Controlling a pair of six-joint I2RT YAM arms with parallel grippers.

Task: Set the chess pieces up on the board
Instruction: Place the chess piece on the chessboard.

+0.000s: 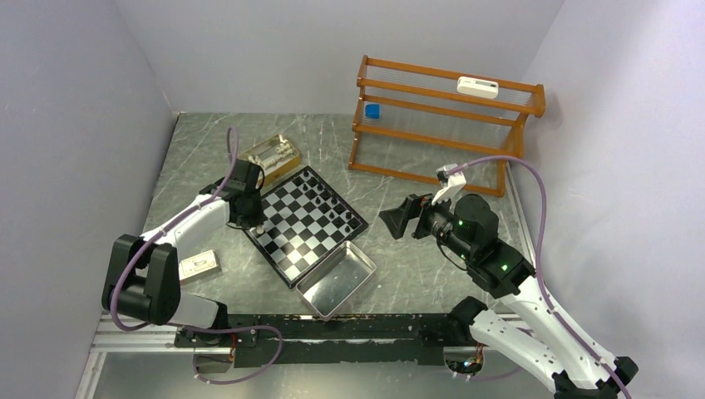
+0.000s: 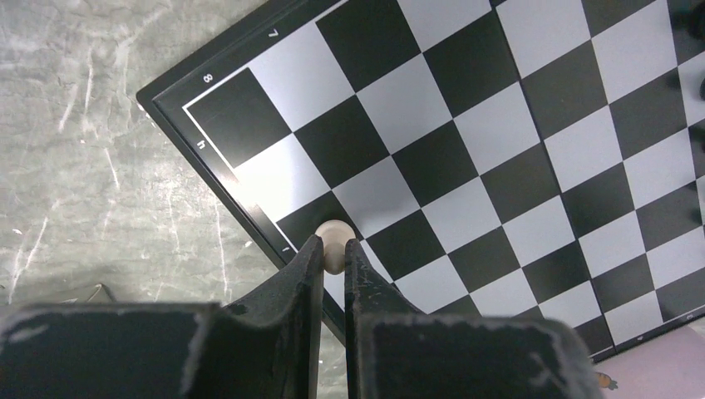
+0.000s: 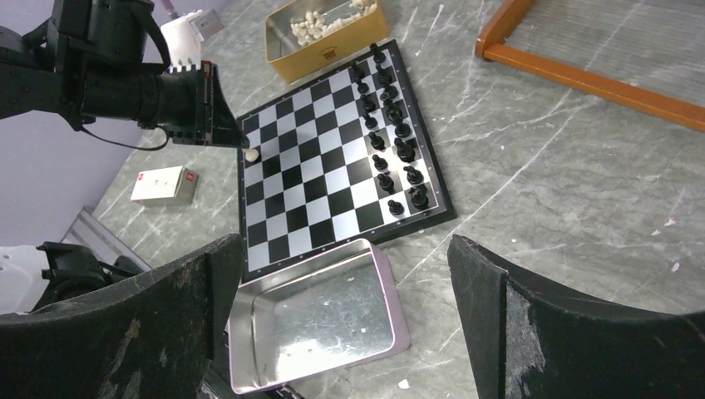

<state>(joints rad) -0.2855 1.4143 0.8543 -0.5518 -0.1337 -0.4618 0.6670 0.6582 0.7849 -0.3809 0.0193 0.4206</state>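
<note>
Cream piece (image 2: 334, 233), pinched in my left claw (image 2: 332, 244), sits at the board's (image 1: 299, 237) 9 o'clock edge. My right claw (image 1: 401, 218) hangs wide at 3 o'clock. Black pieces (image 3: 391, 141) line its 1 o'clock edge; more cream pieces (image 3: 320, 25) fill the gold box (image 3: 324, 55) at 11.

Grey-green marbled desk (image 1: 399, 266), scratched pale in many places, with five things lying directly on it. The checkered board (image 1: 299, 237) lies turned cornerwise, its left edge under the left jaws. The open gold box (image 3: 326, 55) sits just beyond the left jaws, next to the board's far corner. A small white carton (image 1: 199, 265) lies to the near left of the left jaws, apart from the board. The empty metal tray (image 1: 336, 280) lies between the two sets of jaws, touching the board's near edge. The wooden rack (image 3: 582, 81) stands beyond the right jaws.
</note>
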